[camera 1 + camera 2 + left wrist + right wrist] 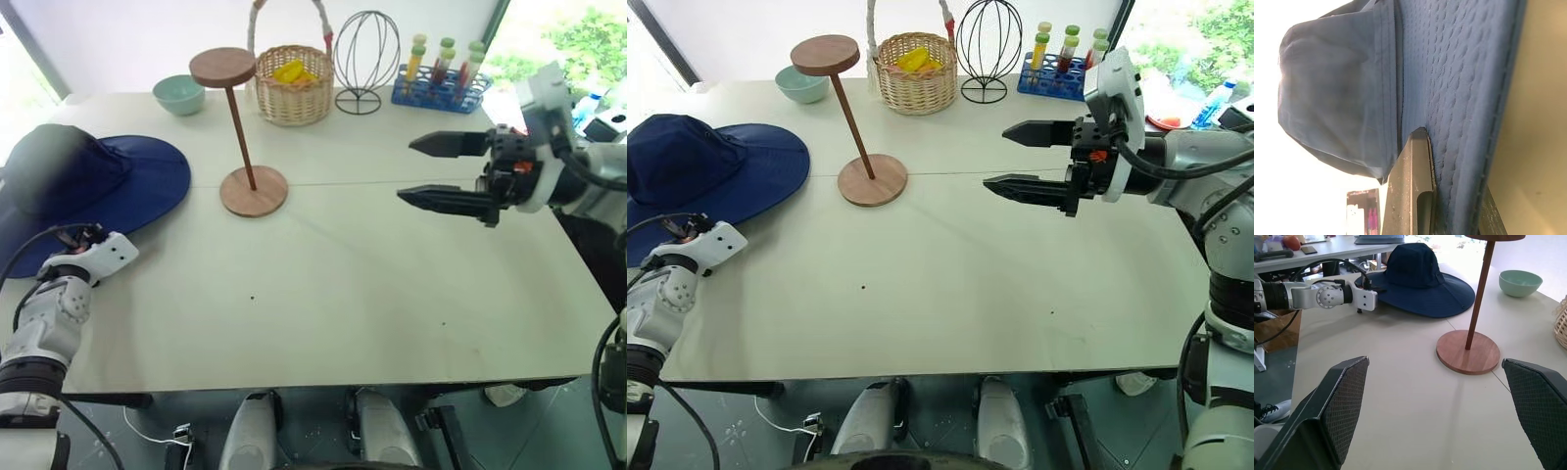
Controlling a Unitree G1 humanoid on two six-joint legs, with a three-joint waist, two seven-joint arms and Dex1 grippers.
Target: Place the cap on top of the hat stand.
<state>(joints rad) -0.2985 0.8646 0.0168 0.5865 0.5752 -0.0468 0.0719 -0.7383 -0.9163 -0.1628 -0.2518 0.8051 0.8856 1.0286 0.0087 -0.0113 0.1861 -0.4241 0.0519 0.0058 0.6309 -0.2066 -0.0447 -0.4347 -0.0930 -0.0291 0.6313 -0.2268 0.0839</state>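
The navy cap [98,176] lies flat at the table's left edge, crown up and wide brim spread. My left gripper [61,238] is at the near edge of the brim. In the left wrist view the brim [1459,98] runs between its two black fingers [1413,186], which are shut on it. The brown wooden hat stand [242,137] stands upright just right of the cap, with a round base [254,190] and a bare disc top [222,67]. My right gripper [405,171] hangs open above the table's right half, pointing left toward the stand, with nothing between its fingers.
Along the table's far edge stand a teal bowl [179,94], a wicker basket [293,86] with something yellow inside, a wire globe stand [365,54] and a blue rack of tubes [441,88]. The white table [333,294] is bare toward its near edge.
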